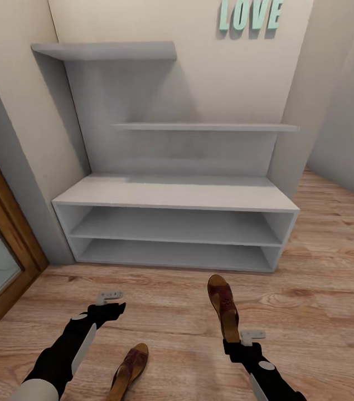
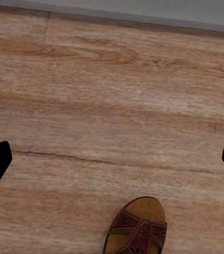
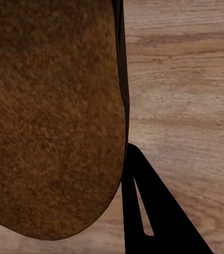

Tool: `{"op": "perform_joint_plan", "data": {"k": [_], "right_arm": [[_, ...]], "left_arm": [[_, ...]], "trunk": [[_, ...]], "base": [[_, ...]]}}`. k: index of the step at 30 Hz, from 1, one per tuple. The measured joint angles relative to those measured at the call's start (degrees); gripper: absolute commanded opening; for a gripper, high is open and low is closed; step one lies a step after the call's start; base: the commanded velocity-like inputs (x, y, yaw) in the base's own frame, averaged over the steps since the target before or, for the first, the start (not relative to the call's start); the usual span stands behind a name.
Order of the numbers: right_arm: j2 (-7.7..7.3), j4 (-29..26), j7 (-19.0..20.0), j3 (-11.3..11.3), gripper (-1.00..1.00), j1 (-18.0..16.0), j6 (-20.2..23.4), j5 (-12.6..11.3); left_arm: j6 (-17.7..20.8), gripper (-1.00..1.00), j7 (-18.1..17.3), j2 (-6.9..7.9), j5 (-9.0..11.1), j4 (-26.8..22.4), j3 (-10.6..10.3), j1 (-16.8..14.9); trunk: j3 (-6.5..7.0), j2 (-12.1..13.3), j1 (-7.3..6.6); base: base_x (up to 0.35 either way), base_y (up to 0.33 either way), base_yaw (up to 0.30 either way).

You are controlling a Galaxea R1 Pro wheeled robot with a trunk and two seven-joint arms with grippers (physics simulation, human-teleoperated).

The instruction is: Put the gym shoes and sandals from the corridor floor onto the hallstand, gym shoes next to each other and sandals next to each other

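One sandal (image 1: 223, 305) held clamped at heel in right claw (image 1: 233, 341), raised before hallstand (image 1: 177, 195). Second sandal (image 1: 130, 370) left on corridor floor (image 1: 321, 289), farther from hallstand, near left claw (image 1: 112, 303), fingers spread apart, empty. Carry step judged underway; next, held sandal to be brought forward onto hallstand worktop.

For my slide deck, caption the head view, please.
Right hand holds one sandal before the empty hallstand; the other sandal lies on the floor.
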Motion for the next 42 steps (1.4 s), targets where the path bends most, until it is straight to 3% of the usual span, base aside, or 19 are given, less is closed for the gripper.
{"op": "perform_joint_plan", "data": {"k": [24, 26, 28, 30, 31, 32, 36, 42], "right_arm": [[-0.04, -0.55, 0.04, 0.06, -1.00, 0.00, 1.18, -0.02], [-0.05, -0.57, 0.02, 0.00, -1.00, 0.00, 5.88, -0.01], [0.02, -2.02, 0.04, -0.04, -1.00, 0.00, 15.43, -0.01], [0.03, -4.65, 0.06, -0.08, -1.00, -0.03, 20.48, -0.01], [-0.03, -9.82, 0.11, -0.16, -1.00, -0.03, 26.50, 0.00], [-0.05, -13.52, 0.14, -0.18, -1.00, -0.04, 29.32, -0.07], [-0.08, -21.67, 0.23, -0.12, -1.00, -0.02, 33.03, -0.11], [-0.01, -26.27, 0.38, -0.01, -1.00, 0.01, 34.19, -0.09]], "left_arm": [[-0.38, 1.00, 0.10, 0.47, -0.42, 0.69, 0.10, 0.51], [-0.43, 1.00, 0.11, 0.47, -0.45, 1.50, 0.11, 0.52], [-0.45, 1.00, 0.06, 0.47, -0.50, 2.14, 0.14, 0.53], [-0.46, 1.00, 0.05, 0.46, -0.51, 2.31, 0.15, 0.53], [-0.48, 1.00, 0.04, 0.45, -0.52, 2.46, 0.14, 0.53], [-0.51, 1.00, 0.03, 0.45, -0.52, 2.52, 0.12, 0.53], [-0.81, 1.00, -0.03, 0.38, -0.58, 2.59, 0.03, 0.53], [-3.04, 1.00, -0.09, 0.22, -0.67, 2.58, -0.27, 0.53]], "trunk": [[0.00, 0.00, 0.00], [0.00, 0.00, 0.00], [0.00, 0.00, 0.00], [0.00, 0.00, 0.00], [-0.17, -0.39, 0.21], [-0.37, -0.79, 0.43], [-1.40, -1.63, 0.93], [-3.25, -1.70, 1.09]], "base": [[0.000, 0.000, 0.000], [0.000, 0.000, 0.000], [0.000, 0.000, 0.000], [0.000, 0.000, 0.000], [0.000, 0.000, 0.000], [0.000, 0.000, 0.000], [0.000, 0.000, 0.000], [0.000, 0.000, 0.000]]}}
